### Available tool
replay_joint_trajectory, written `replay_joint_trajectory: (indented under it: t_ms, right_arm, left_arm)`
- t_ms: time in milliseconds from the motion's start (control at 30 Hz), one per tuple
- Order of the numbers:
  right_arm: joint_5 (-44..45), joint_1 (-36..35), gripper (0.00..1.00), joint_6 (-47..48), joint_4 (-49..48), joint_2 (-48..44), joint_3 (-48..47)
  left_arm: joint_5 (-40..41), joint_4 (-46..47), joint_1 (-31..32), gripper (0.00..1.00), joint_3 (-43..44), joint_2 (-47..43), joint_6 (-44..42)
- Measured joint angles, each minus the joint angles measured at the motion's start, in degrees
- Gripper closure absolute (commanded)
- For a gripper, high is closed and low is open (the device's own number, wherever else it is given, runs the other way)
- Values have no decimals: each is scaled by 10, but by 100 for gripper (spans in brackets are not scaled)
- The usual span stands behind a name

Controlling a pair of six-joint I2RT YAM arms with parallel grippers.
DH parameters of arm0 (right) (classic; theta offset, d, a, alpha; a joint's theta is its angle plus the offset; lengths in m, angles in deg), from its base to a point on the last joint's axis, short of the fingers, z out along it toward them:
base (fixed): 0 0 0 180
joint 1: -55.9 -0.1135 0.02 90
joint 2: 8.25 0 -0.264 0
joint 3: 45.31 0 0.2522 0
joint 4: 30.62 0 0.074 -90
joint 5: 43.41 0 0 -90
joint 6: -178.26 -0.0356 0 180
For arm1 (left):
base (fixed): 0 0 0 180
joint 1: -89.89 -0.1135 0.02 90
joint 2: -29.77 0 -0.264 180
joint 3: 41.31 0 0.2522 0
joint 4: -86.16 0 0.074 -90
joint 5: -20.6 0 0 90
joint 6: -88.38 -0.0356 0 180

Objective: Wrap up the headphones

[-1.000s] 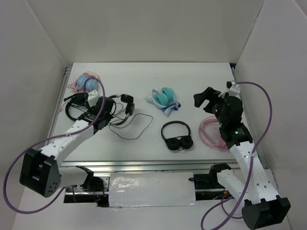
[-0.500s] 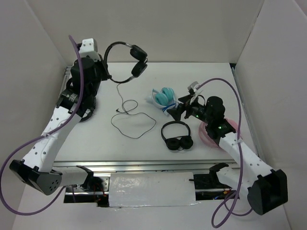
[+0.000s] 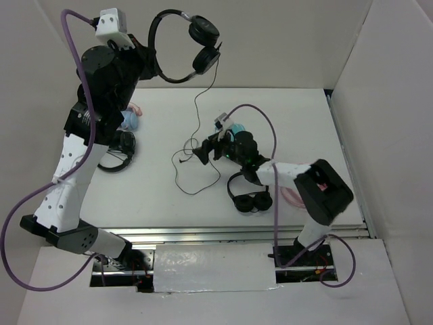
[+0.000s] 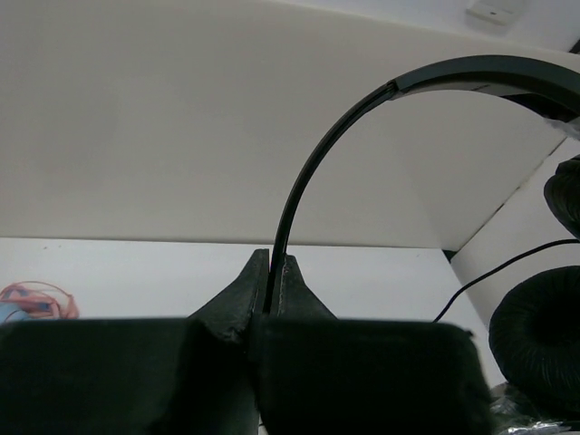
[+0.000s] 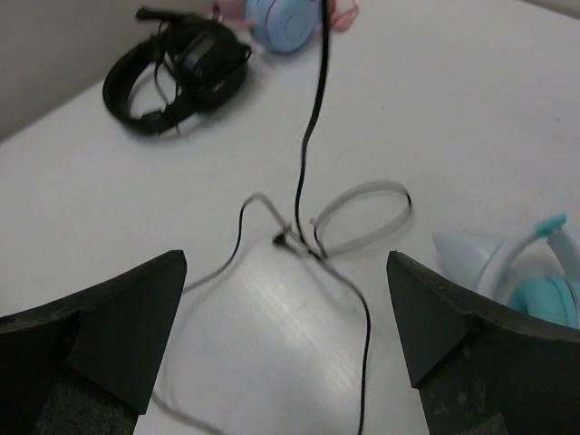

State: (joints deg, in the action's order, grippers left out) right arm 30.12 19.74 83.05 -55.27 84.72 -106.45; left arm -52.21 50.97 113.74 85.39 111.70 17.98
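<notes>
OK, left gripper (image 4: pixel 272 268) is clamping the headphones (image 3: pixel 205 59) by the headband (image 4: pixel 308 172), high above the worktop (image 3: pixel 304 122); cable (image 5: pixel 313 109) is dangling down; right gripper (image 3: pixel 201 152) is hovering, jaws apart, over the slack. It should be catching it low, keeping tension.

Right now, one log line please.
left gripper: shut on headphones headband, raised | cable: hangs down, slack loops below | right gripper: open, facing the loops

Black headphones (image 3: pixel 203 31); teal-and-white pair (image 5: pixel 548 294); white table (image 3: pixel 298 122).
</notes>
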Motion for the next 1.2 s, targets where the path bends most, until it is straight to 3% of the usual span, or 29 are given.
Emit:
replay_joint_trajectory:
  t_ms: [133, 267, 333, 367, 400, 433, 467, 633, 800, 967, 1200]
  right_arm:
    - [75, -9, 0, -63, -77, 125, -96]
    - [111, -13, 1, -108, -92, 216, -208]
    - [122, -17, 20, -127, -77, 257, -279]
    - [121, -19, 46, -135, -72, 268, -302]
    - [116, -19, 64, -144, -71, 273, -312]
    - [108, -19, 90, -152, -75, 271, -308]
    - [103, -19, 100, -162, -83, 265, -296]
    - [82, -20, 100, -176, -71, 163, -132]
    - [106, -41, 100, -164, 38, -5, 5]
    - [196, -81, 100, -164, 197, -108, 1]
    - [330, -123, 100, -140, 443, -145, -52]
  left_arm:
    - [-5, -12, 9, 100, 40, 19, 8]
    - [-8, -24, 17, 100, 68, 34, 17]
    - [-6, -33, 21, 100, 78, 37, 17]
    - [-5, -36, 23, 100, 83, 38, 16]
    - [-1, -36, 24, 100, 85, 38, 16]
    - [5, -36, 25, 100, 87, 38, 16]
    - [12, -35, 26, 100, 87, 37, 14]
    - [60, -38, 25, 100, 70, 37, 5]
    - [123, -29, 16, 100, 0, 39, 25]
    - [162, -28, 1, 100, -64, 65, 69]
    - [205, -24, -4, 100, -196, 77, 97]
